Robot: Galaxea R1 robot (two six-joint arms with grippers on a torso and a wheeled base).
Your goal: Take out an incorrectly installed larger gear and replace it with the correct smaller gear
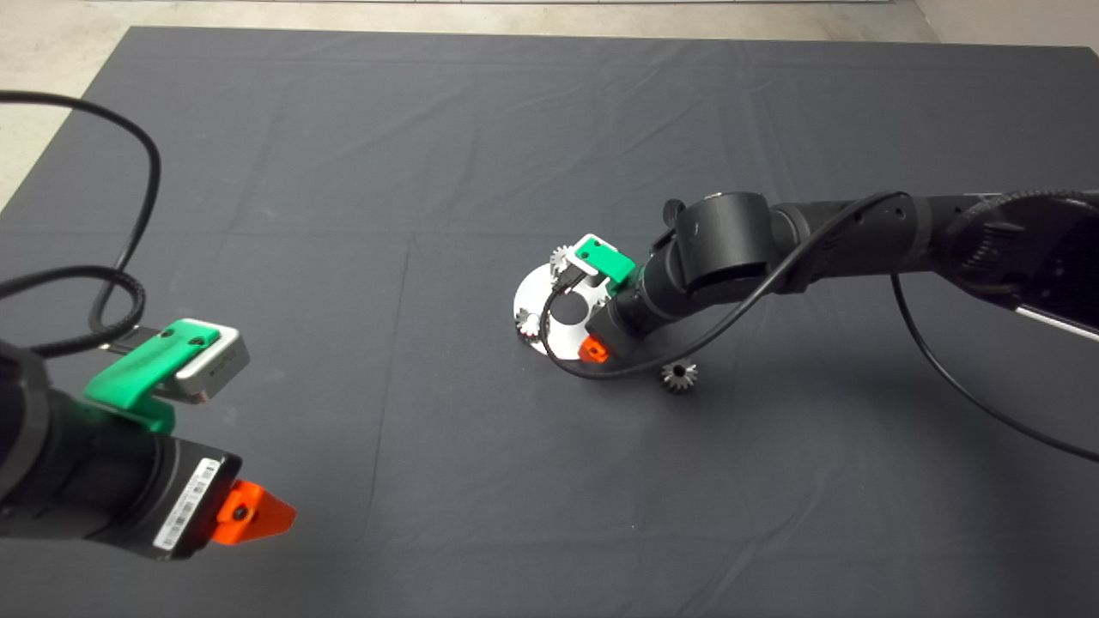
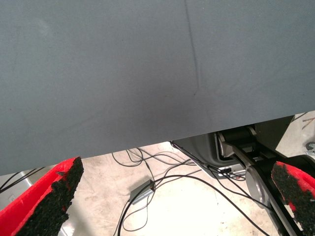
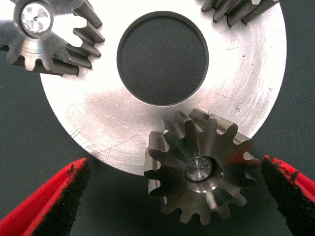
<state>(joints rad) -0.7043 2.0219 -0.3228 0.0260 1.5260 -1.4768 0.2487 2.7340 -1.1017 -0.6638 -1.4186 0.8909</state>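
My right gripper [image 3: 174, 163] is open over a round silver plate [image 3: 98, 118] with a round centre hole. Its red fingers [image 3: 54, 196] stand on either side of the larger gear [image 3: 199, 172], apart from it. This grey gear sits on a pin at the plate's rim. In the head view the right gripper [image 1: 592, 313] covers that gear. The smaller gear [image 1: 679, 376], dark-faced, lies on the mat just to the right of the plate [image 1: 534, 292]. My left gripper [image 1: 232, 455] is open and empty at the lower left, parked.
Two small bright silver gears [image 1: 562, 256] [image 1: 527, 324] sit on the plate's rim; both also show in the right wrist view [image 3: 47, 34]. A black cable [image 1: 635, 365] loops under the right wrist. The left wrist view shows the mat's edge [image 2: 147, 142] and floor cables [image 2: 147, 189].
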